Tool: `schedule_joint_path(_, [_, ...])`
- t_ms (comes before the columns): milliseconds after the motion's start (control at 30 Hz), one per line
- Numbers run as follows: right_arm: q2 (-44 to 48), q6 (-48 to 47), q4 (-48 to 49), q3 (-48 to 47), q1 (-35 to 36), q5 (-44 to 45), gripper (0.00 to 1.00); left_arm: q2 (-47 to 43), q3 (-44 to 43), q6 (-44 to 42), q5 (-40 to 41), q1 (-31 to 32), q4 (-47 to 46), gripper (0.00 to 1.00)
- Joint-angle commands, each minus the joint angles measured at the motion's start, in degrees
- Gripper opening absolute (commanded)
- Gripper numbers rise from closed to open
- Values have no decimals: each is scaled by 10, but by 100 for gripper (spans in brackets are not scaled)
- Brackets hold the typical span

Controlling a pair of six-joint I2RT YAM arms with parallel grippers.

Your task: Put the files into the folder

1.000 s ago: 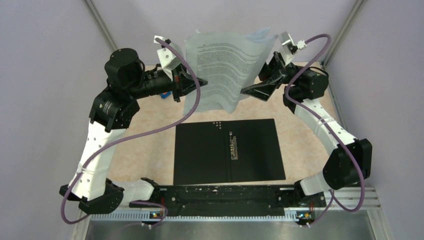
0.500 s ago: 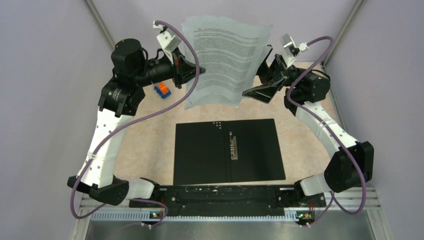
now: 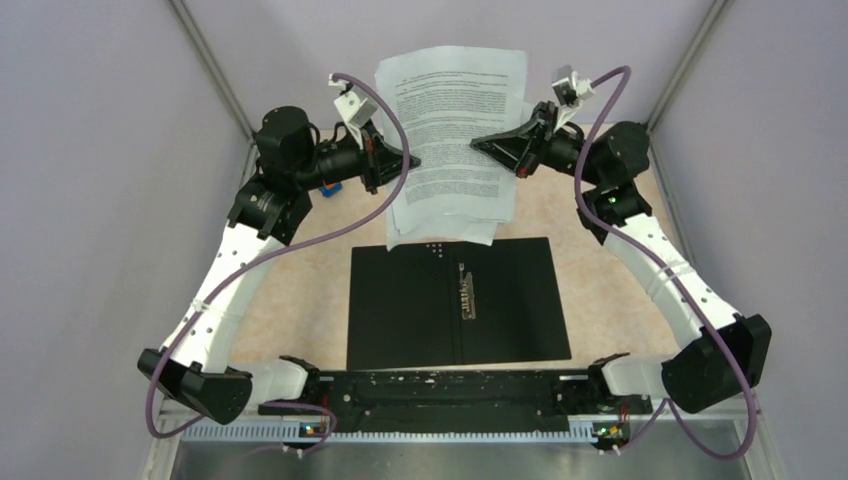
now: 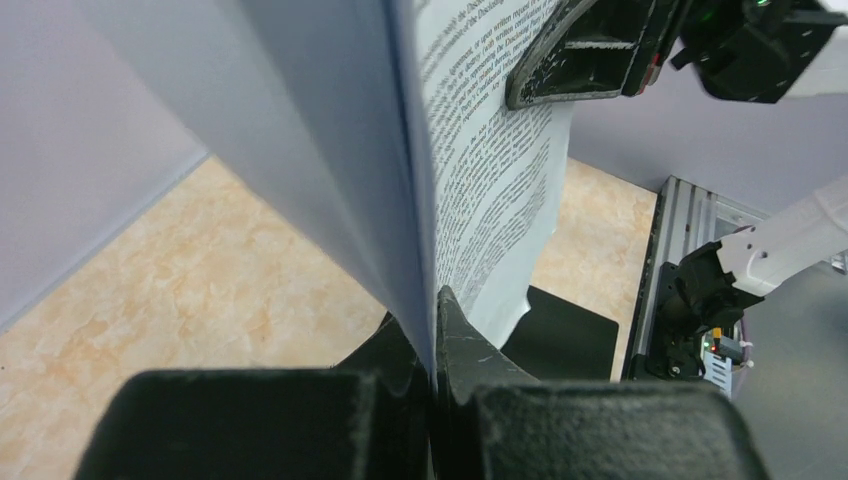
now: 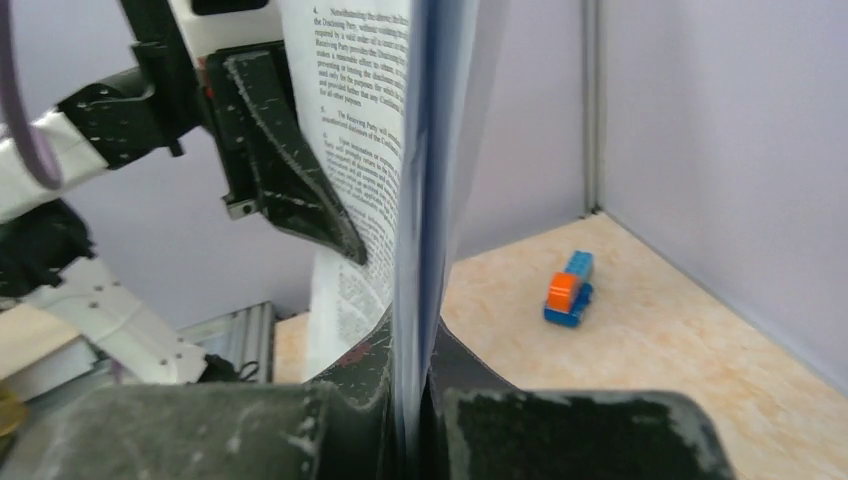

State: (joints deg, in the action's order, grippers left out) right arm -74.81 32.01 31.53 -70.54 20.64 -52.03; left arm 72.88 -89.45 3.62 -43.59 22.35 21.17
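The files, white sheets of black text, hang upright over the table's far half, pinched on both side edges. My left gripper is shut on their left edge, and its wrist view shows the sheets running straight into the closed jaws. My right gripper is shut on the right edge, with the paper stack clamped between its fingers. The folder lies open and flat, black inside up, metal clip in the middle. The sheets' lower edge overlaps the folder's far edge in the top view.
A small blue-and-orange toy block sits on the table near the far left wall, partly behind the left arm. Purple walls close in the sides. The arm bases and a metal rail line the near edge.
The right gripper swung in from beside the sheets and shut on their right edge. The left arm shifted right. The sheets flattened out and now hang lower, reaching the folder's far edge.
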Motion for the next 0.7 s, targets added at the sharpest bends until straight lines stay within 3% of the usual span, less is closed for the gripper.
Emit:
schedule_joint_path(0, [44, -161, -130, 7, 24, 111, 0, -35, 73, 16, 25, 14, -124, 0])
schedule_joint_path(200, [84, -236, -84, 120, 39, 215, 0, -27, 189, -25, 90, 52, -228, 0])
schedule_joint_path(333, [87, -243, 30, 203, 39, 253, 0, -2, 260, -20, 130, 64, -357, 0])
schedule_joint_path(533, [30, -240, 147, 247, 39, 301, 0, 69, 290, -13, 193, 68, -477, 0])
schedule_joint_path(667, [-28, -255, 158, 216, 38, 315, 0, 128, 271, -31, 222, 68, -510, 0])
